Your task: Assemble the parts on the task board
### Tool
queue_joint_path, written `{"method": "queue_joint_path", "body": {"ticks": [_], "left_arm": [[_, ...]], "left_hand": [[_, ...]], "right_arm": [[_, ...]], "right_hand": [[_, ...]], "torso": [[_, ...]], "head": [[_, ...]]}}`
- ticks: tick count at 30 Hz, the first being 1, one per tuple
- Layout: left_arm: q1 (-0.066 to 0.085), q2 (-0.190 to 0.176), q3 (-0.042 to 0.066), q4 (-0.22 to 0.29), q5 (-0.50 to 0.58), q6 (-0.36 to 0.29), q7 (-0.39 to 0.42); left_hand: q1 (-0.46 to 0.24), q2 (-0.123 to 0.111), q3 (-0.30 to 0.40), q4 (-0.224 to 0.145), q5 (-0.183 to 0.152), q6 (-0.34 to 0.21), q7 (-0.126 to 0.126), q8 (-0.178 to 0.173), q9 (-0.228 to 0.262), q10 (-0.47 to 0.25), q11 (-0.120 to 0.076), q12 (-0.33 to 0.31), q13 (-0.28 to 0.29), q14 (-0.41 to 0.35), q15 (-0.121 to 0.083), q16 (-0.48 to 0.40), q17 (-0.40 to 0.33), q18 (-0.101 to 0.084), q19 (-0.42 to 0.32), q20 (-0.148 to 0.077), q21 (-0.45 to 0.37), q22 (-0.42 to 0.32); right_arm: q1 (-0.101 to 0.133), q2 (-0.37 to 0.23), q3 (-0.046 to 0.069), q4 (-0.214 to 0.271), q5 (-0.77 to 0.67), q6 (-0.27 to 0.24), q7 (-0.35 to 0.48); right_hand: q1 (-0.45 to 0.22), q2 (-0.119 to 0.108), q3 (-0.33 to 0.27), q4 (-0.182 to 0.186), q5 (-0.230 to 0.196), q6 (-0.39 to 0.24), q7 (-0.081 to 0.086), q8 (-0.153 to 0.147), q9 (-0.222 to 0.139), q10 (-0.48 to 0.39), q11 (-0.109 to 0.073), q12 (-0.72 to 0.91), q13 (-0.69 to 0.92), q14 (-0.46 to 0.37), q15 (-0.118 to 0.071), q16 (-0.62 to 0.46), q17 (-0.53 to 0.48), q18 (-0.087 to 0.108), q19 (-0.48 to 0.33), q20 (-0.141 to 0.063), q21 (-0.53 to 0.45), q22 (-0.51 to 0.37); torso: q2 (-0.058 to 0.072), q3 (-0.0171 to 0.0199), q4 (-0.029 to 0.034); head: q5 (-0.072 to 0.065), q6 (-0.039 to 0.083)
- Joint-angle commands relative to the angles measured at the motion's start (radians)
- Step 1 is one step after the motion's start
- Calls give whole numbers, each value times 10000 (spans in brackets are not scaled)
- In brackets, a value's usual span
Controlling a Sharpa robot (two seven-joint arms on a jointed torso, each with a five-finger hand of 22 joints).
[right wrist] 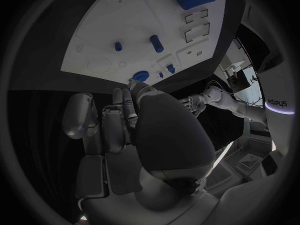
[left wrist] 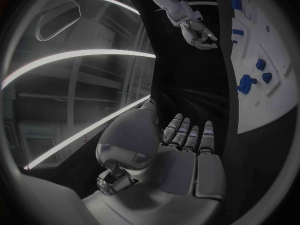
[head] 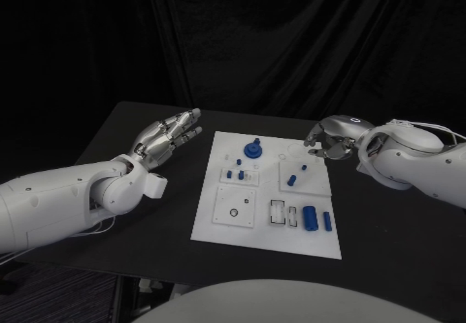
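- Task board point(head: 267, 232): white plate, centre of the black table point(head: 116, 134).
- Near end of board: two blue cylinders point(head: 311, 218) lying side by side, right of some rectangular slots.
- Mid board: small blue pegs point(head: 235, 175) standing upright.
- Far end: blue knobbed part point(head: 253, 149) standing on the board.
- Left hand point(head: 167, 138): off the board's left edge, fingers straight and apart, holding nothing.
- Right hand point(head: 330, 140): at the far right corner, fingers curled in; holding nothing.
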Motion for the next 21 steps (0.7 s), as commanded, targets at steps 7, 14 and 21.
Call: {"method": "queue_joint_path", "body": {"ticks": [7,14,21], "left_arm": [[-18,70,7,-229,700,261,1432],[-20,188,7,-641,758,613,1397],[-21,236,7,-1247,145,1845,1338]], "left_hand": [[-298,635,-959,-9,-839,-1440,-314,-160,-148,-775,-246,-283,-84,-173,-339,-405,-95,-203,-653,-633,-199,-158],[1102,461,-621,-66,987,-1793,-1204,-173,-166,-1097,161,-262,-98,-151,340,-310,-67,-40,-615,219,-138,-122],[3596,-268,1269,-3111,3761,199,460,213,41,-48,587,901,43,394,1374,356,92,243,53,1466,340,169]], "right_arm": [[-145,86,9,-126,-931,207,-501],[-298,114,9,-219,-1084,244,-676],[-430,164,9,-351,-1118,233,-688]], "right_hand": [[-352,-97,-329,135,-606,-335,-9,-319,-166,122,150,-637,-980,411,152,213,743,110,125,171,229,1546],[-421,-149,-622,85,-646,-452,-172,-488,-261,2,196,-922,-1410,434,168,267,767,119,141,194,210,1535],[-272,-17,-644,-52,-369,-192,-160,-424,-243,110,206,-1023,-1691,405,169,225,683,134,124,198,144,1514]], "torso": [[76,-212,109],[45,-201,126],[20,-205,109]], "head": [[-299,1],[-387,1],[-393,1]]}}
